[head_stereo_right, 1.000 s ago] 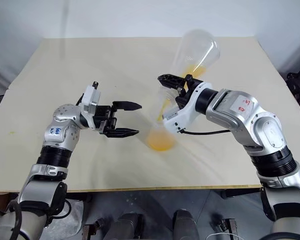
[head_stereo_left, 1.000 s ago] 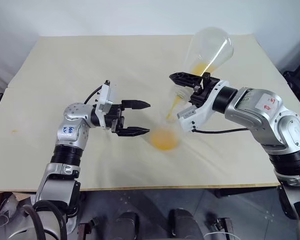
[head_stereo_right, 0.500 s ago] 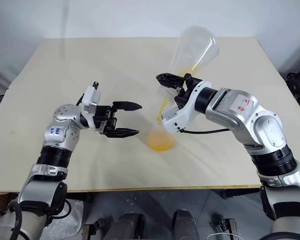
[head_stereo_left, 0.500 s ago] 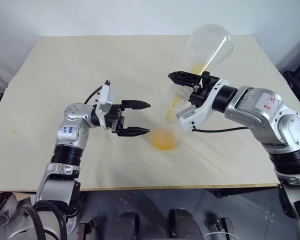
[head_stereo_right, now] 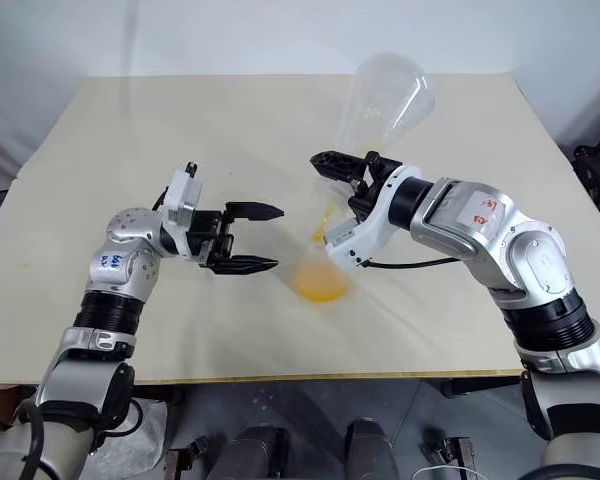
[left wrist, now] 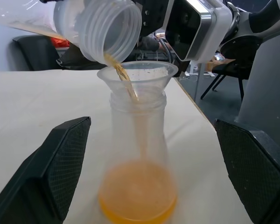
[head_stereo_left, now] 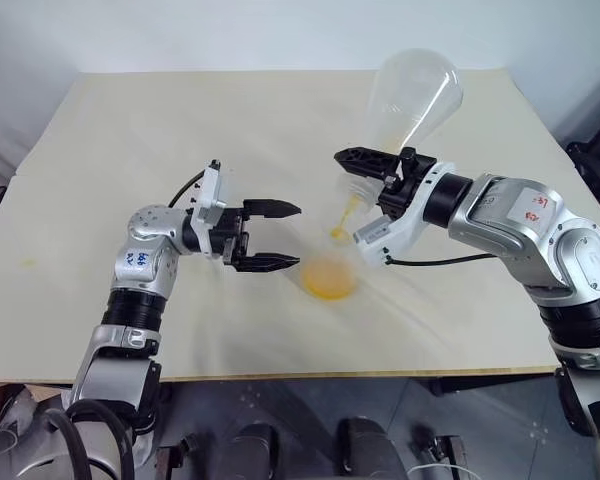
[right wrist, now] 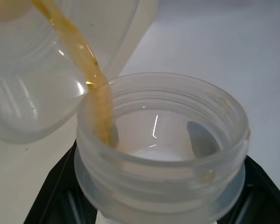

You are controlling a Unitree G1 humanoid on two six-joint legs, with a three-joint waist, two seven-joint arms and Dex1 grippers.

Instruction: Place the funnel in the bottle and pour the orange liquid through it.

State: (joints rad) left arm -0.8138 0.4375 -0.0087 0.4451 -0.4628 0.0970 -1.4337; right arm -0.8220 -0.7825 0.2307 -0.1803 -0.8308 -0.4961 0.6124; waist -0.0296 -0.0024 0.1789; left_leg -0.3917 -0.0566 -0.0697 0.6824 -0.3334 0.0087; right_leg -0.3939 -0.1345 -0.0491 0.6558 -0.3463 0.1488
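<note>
Head views: the right gripper (head_stereo_left: 352,160) is clamped around the neck of the larger conical flask (head_stereo_left: 413,92), which is tipped base-up above it. A thin stream of the orange liquid (head_stereo_left: 346,212) falls from the flask's mouth, just below that gripper, to the funnel (head_stereo_left: 337,236) seated in the bottle (head_stereo_left: 329,272). The bottle stands on the table (head_stereo_left: 130,140) beneath the right gripper, with orange pooled in its base. The left gripper (head_stereo_left: 283,236) hangs level with its fingers spread wide and empty; the bottle is just beyond its fingertips, not touched.

Left wrist view: the bottle (left wrist: 137,172) stands between the two parted fingers (left wrist: 60,168), apart from both. The funnel (left wrist: 137,77) sits in its neck, and the stream enters it from the threaded mouth above.

Right wrist view: the flask's threaded neck (right wrist: 163,154) is pinched between the black fingers (right wrist: 56,205), liquid (right wrist: 91,91) running over its lip.
</note>
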